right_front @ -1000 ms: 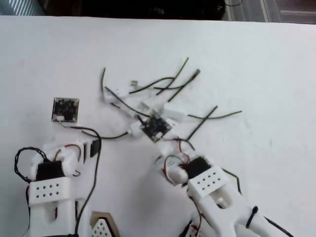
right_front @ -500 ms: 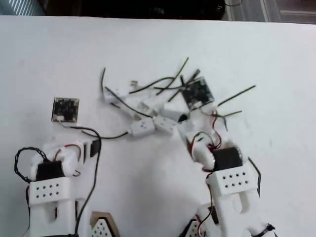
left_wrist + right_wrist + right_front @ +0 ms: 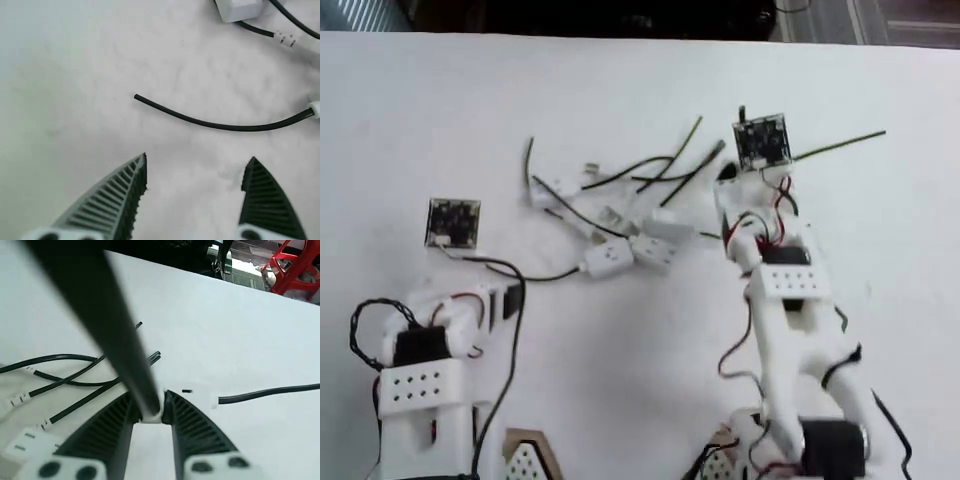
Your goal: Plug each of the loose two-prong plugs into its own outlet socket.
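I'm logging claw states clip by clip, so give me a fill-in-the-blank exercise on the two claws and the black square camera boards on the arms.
1. The left claw hangs ____ above the white table, holding nothing.
2. The right claw is ____ on a small white plug with a thick black cable.
3. The high view shows ____ flat black square camera boards mounted on the arms.

Missing words: open; shut; two.
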